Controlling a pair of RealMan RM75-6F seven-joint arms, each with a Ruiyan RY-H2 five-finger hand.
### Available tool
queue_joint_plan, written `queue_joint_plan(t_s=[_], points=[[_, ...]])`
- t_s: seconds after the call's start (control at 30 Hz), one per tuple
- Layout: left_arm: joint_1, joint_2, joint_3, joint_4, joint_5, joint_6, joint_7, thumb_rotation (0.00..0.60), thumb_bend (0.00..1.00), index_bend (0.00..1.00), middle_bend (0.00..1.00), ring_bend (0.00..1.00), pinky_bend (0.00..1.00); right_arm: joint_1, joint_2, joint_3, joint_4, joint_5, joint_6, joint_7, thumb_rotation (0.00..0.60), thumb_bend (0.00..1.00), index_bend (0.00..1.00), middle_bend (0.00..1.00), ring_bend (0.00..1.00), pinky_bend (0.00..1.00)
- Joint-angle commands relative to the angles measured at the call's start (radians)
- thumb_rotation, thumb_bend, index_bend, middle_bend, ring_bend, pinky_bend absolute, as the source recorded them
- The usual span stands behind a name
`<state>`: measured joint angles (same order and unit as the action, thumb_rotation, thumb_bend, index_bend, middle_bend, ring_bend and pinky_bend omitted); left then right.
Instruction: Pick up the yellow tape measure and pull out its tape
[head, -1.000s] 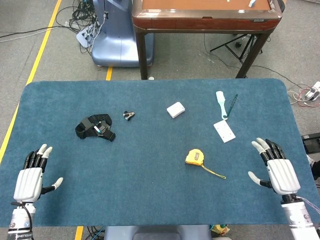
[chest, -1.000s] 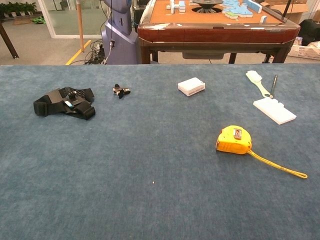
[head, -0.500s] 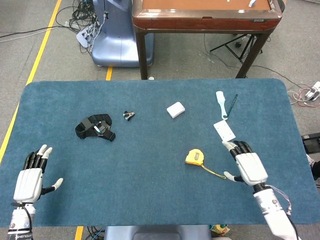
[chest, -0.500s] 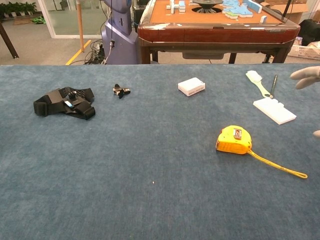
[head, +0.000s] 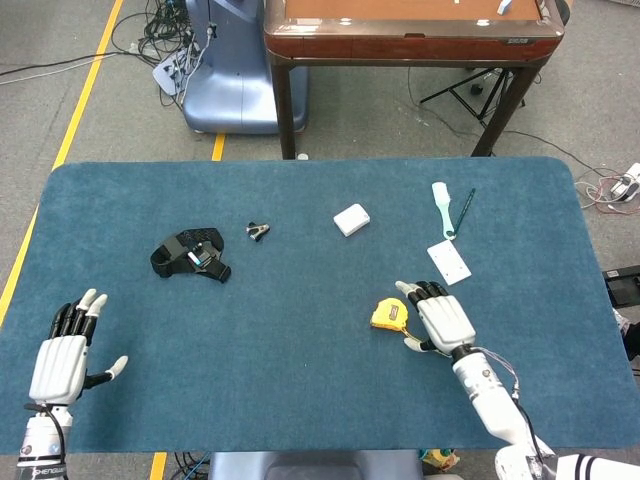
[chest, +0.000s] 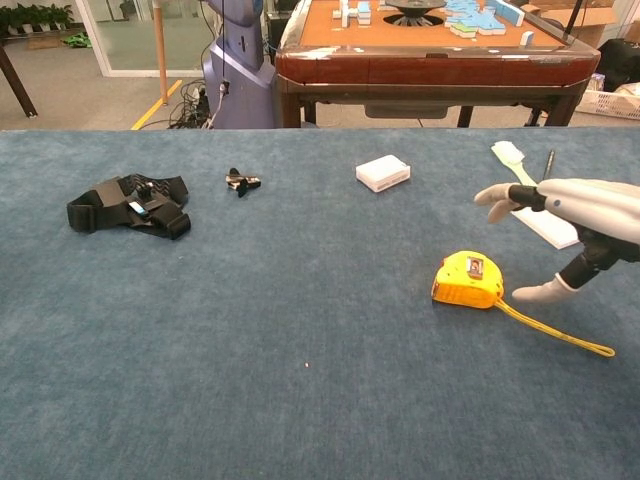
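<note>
The yellow tape measure (head: 388, 315) (chest: 467, 279) lies on the blue table mat, right of centre, with a yellow wrist cord trailing out to its right. My right hand (head: 440, 318) (chest: 572, 222) hovers just right of it, open, fingers spread above the case and the thumb low beside the cord; it holds nothing. My left hand (head: 62, 352) rests open near the front left corner, far from the tape measure, seen in the head view only.
On the mat lie a black strap bundle (head: 190, 254) at the left, a small black clip (head: 258, 231), a white box (head: 351, 219), a white flat block (head: 448, 262), and a pale green brush (head: 442, 206) beside a pen. A wooden table (head: 410, 30) stands behind.
My right hand has swept leftward from the front right edge to just beside the tape measure. The left hand and the tape measure have stayed put.
</note>
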<state>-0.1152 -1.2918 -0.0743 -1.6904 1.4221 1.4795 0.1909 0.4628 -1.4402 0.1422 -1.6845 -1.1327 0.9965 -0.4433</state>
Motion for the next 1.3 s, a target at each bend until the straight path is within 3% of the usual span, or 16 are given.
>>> queue_joint_plan(t_s=[0.03,0.57,0.93,1.3], points=[[0.0,0.001,0.0,-0.002,0.002,0.001,0.001,0.6,0.17,0.0,0.0,0.0,0.0,0.028,-0.034,0.005,0.033,0.033,-0.018,-0.02,0.6,0.25,0.11,0.2,0.13,0.12],[0.002,0.003,0.001,-0.01,-0.005,0.002,0.013,0.6,0.17,0.0,0.0,0.0,0.0,0.11,-0.105,0.013,0.159,0.148,-0.066,-0.031,0.6,0.25,0.12,0.2,0.15,0.13],[-0.001,-0.002,0.0,-0.01,-0.008,-0.002,0.02,0.6,0.17,0.0,0.0,0.0,0.0,0.126,-0.102,0.007,0.179,0.173,-0.069,-0.008,0.6,0.25,0.13,0.22,0.16,0.13],[0.001,-0.004,0.002,-0.014,-0.005,0.002,0.027,0.6,0.17,0.0,0.0,0.0,0.0,0.163,-0.062,-0.009,0.143,0.192,-0.108,-0.013,0.6,0.26,0.29,0.32,0.19,0.13]])
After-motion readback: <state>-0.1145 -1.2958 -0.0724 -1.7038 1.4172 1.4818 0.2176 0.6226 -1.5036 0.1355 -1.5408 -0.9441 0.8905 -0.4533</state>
